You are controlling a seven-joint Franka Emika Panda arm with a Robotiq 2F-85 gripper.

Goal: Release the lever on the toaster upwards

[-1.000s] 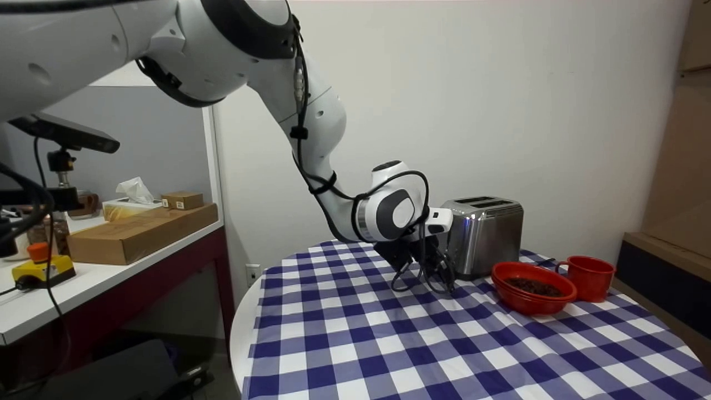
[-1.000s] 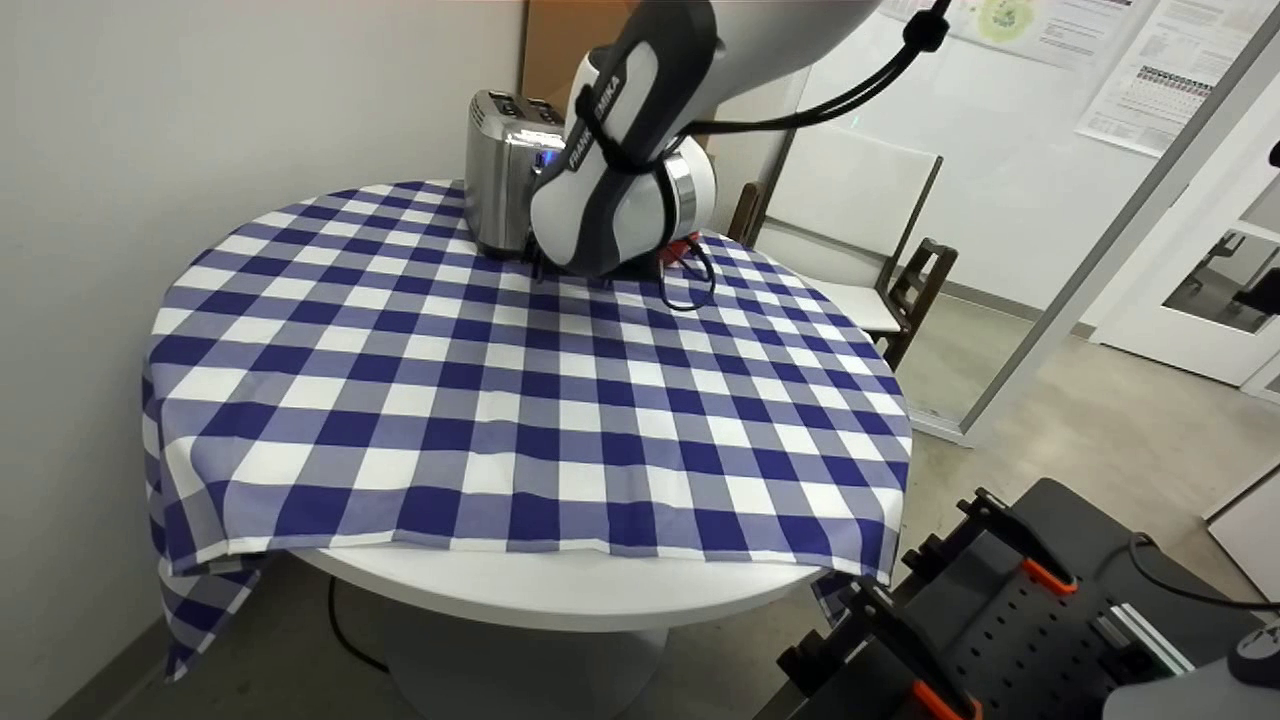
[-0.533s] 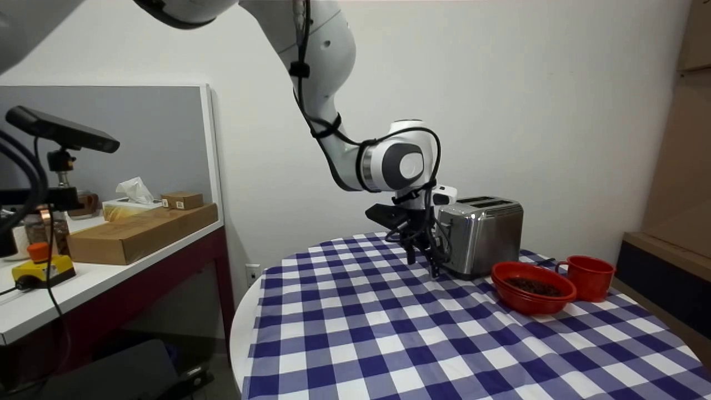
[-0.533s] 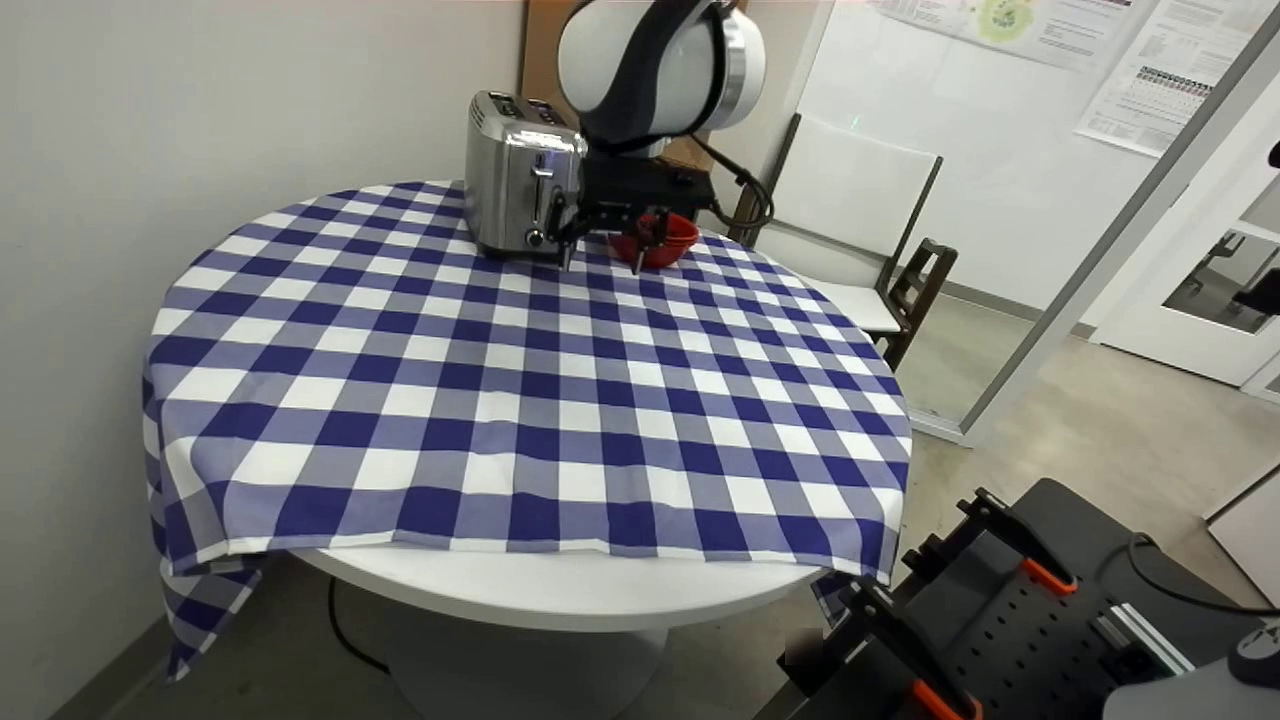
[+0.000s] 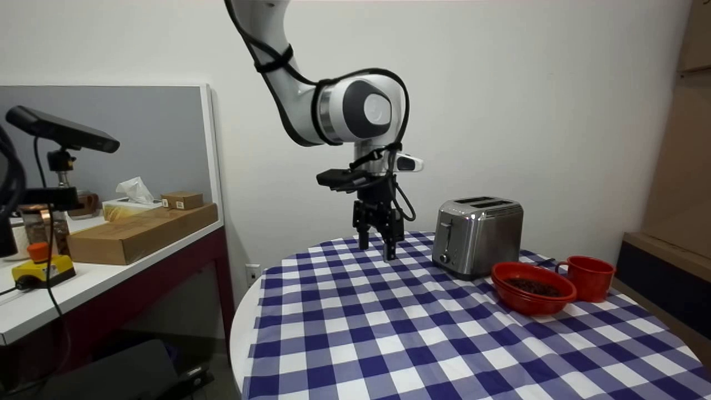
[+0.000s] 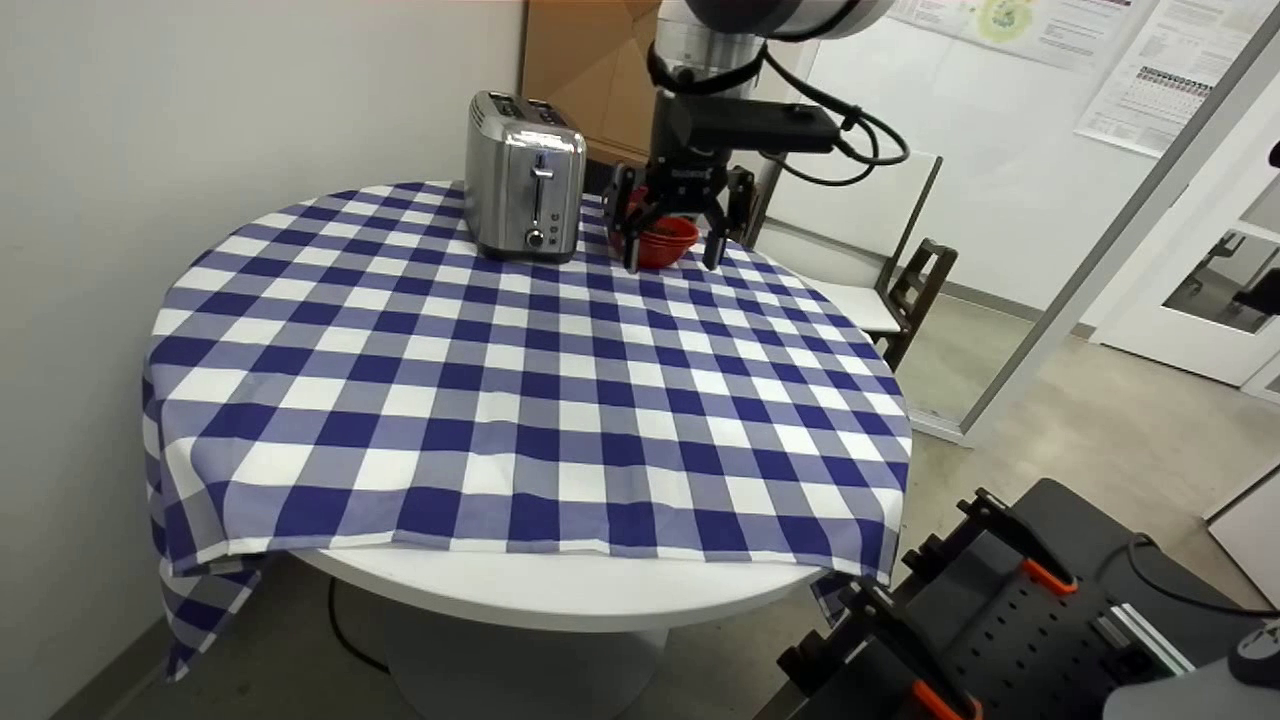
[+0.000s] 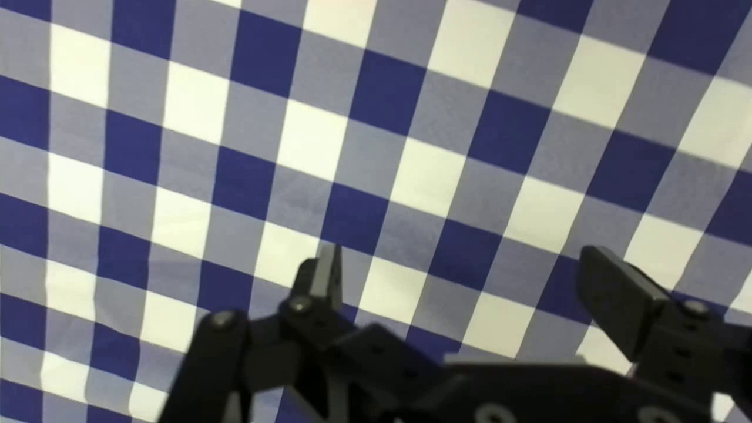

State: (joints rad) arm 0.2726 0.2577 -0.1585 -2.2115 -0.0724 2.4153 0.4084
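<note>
A silver toaster (image 5: 489,239) stands upright on the checkered tablecloth, also seen in an exterior view (image 6: 495,180). Its lever (image 6: 542,173) sits near the top of its slot on the front face, above a round knob; it also shows small in an exterior view (image 5: 446,225). My gripper (image 5: 377,250) points down, apart from the toaster, in front of its lever side. In an exterior view the gripper (image 6: 672,255) has its fingers spread with nothing between them. In the wrist view the gripper (image 7: 461,252) is open wide over bare cloth; the toaster is out of that view.
A red bowl (image 5: 519,303) with dark contents stands beside the toaster, with a red mug (image 5: 593,280) next to it. A wall (image 5: 555,139) is behind the toaster. A white desk (image 5: 33,311) with boxes (image 5: 141,236) stands apart. A chair (image 6: 850,200) is beyond the table.
The arm has risen and backed away from the toaster. The gripper has swung from tilted to pointing down. The toaster's front and lever, hidden by the arm a second ago, are uncovered.
</note>
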